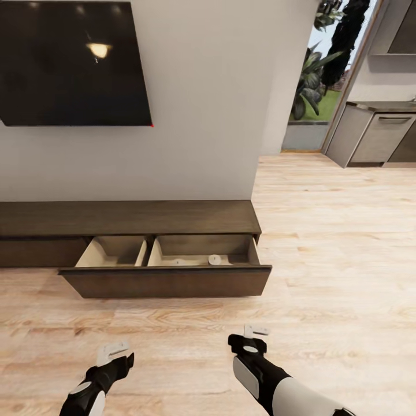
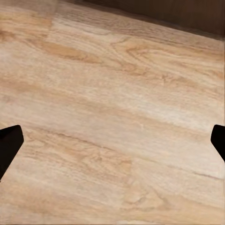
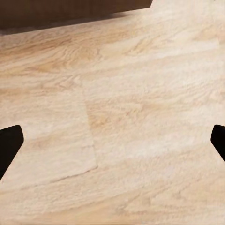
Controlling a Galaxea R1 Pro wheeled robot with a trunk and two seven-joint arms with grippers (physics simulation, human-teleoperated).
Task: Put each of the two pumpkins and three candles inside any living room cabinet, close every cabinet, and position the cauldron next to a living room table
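Note:
The cabinet (image 1: 127,218) is a long, low dark wood unit against the wall under the TV. Its wide drawer (image 1: 167,282) is pulled out and shows two pale compartments. In the right compartment stands a candle (image 1: 214,259) with its flat grey top showing; a second pale top (image 1: 178,262) barely peeks over the drawer front. My left gripper (image 1: 112,350) and right gripper (image 1: 256,331) hover open over bare floor in front of the drawer, holding nothing. Both wrist views show fingertips (image 2: 9,143) (image 3: 9,143) far apart above the planks. The pumpkins and the cauldron are out of view.
A large black TV (image 1: 72,60) hangs on the wall above the cabinet. To the right the wall ends at a corner, and light wood floor (image 1: 335,242) runs on toward grey kitchen units (image 1: 378,136) and a window with plants (image 1: 315,86).

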